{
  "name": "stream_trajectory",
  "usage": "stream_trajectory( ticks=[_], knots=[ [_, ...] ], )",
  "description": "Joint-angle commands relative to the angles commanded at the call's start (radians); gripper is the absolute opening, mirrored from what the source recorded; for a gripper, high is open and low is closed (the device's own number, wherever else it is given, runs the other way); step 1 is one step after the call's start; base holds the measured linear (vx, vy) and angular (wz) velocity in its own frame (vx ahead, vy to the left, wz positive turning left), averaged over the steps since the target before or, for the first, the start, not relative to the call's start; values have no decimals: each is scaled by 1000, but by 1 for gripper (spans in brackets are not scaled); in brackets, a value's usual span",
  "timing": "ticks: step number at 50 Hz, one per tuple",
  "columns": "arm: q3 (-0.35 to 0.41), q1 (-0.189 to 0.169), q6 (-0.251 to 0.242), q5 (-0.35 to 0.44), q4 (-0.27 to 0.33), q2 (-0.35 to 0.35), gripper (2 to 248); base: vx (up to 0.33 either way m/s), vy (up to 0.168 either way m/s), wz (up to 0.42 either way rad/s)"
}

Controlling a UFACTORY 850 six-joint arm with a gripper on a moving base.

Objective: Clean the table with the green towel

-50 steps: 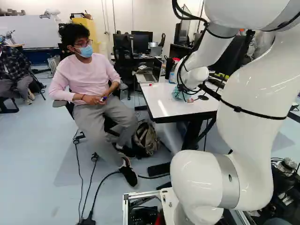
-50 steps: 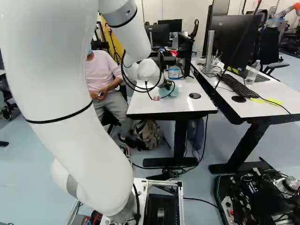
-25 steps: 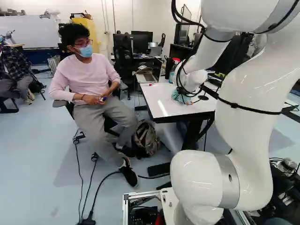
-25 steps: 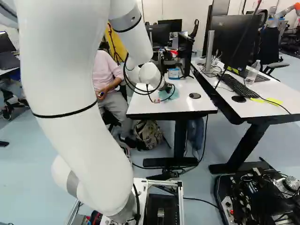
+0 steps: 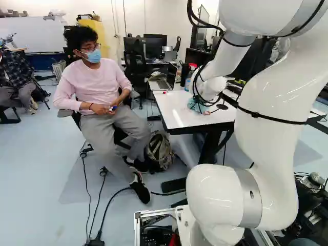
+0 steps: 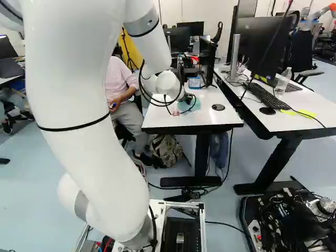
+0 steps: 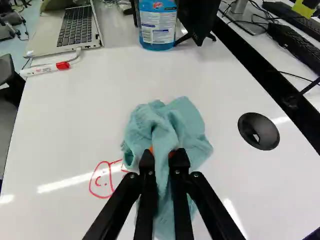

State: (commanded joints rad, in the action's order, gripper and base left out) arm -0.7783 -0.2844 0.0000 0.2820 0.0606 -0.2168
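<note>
Fingers (image 7: 147,165) pinch the towel (image 7: 187,120) on the table (image 7: 75,115).

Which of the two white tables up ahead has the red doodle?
The table where the pincer grips the green towel; the other table bears a keyboard.

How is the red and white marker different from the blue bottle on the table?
The marker lies flat on its side, but the bottle stands up.
The marker is thin, while the bottle is much fatter.
The marker is white with a red end, while the bottle looks blue with a big label on it.
Both are on the white table.
</note>
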Motion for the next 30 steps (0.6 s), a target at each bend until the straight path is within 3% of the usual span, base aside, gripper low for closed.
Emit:
stream_trajectory(
  ticks=[30],
  knots=[
    [0,0,0,-11,0,0,37,0,0,0]
  ],
)
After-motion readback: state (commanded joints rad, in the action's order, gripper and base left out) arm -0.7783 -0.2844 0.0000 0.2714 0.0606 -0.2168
